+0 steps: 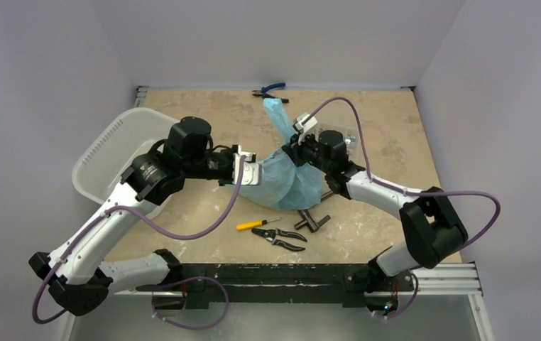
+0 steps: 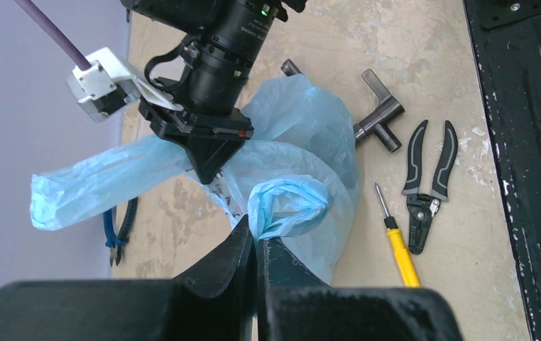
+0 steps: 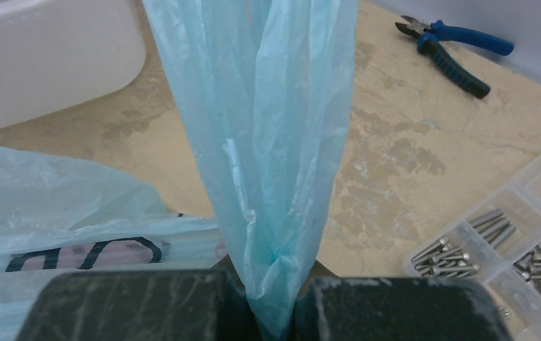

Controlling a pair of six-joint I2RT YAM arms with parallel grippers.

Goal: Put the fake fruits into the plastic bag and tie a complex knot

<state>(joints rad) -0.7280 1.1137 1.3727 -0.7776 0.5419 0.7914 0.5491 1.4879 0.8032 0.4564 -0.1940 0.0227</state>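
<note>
The light-blue plastic bag (image 1: 285,183) lies bulging at the table's middle, with dark and pink print (image 3: 83,254). My left gripper (image 1: 251,172) is shut on a bunched loop of its film (image 2: 285,206), with the fingertips (image 2: 248,238) pressed together. My right gripper (image 1: 297,151) is shut on a long flat strip of the bag (image 3: 275,142). That strip runs away toward the far edge (image 1: 276,114). In the left wrist view the right gripper (image 2: 209,170) pinches the strip just above the bag. The fake fruits are hidden. No finished knot shows.
A white perforated tub (image 1: 111,153) stands at the left. A clear box of screws (image 3: 498,249) sits right of the bag. Blue pliers (image 1: 271,90) lie at the far edge. A yellow screwdriver (image 1: 253,224), black strippers (image 1: 283,238) and a metal T-piece (image 1: 315,220) lie near the front.
</note>
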